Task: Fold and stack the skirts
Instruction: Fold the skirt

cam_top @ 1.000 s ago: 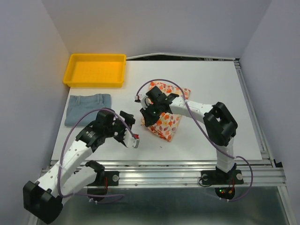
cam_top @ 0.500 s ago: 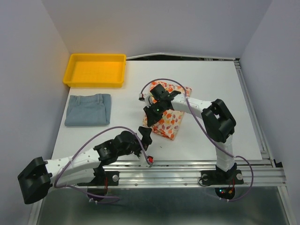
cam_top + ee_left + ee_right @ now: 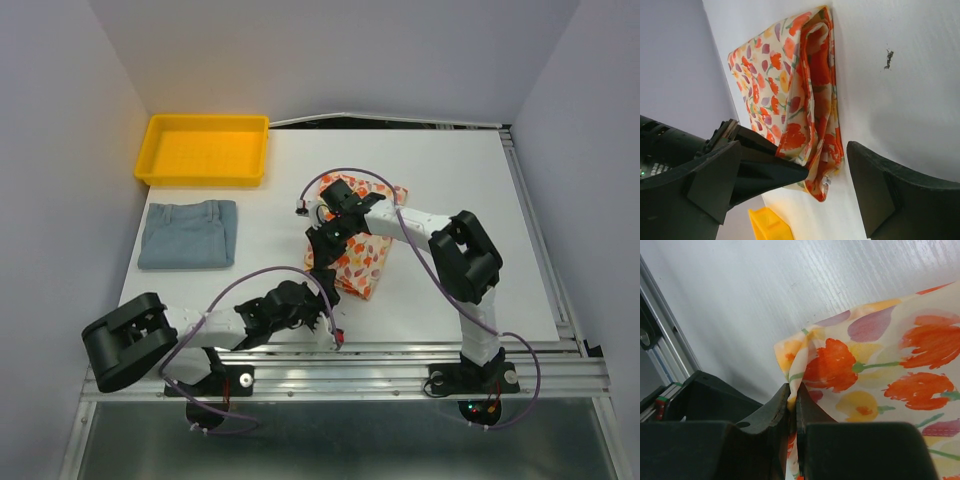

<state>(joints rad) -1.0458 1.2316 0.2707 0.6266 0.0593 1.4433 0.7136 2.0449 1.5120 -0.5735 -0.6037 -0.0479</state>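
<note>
My right gripper (image 3: 792,395) is pinched shut on a corner of the floral skirt (image 3: 362,265) mid-way across the table (image 3: 450,170) so the fold can't flop open, my left gripper (image 3: 826,165) gapes wide at its near end, and the blue-grey skirt (image 3: 190,233) lies folded off left for stacking.

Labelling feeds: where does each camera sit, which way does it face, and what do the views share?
Top external: above and behind the bases, looking down on the table; both arms, left gripper and right gripper show.
Left wrist: low over the table, facing the floral skirt; its open fingers frame it.
Right wrist: close over the skirt's corner; its fingers pinch the cloth.
Shared: every view shows that skirt.
</note>
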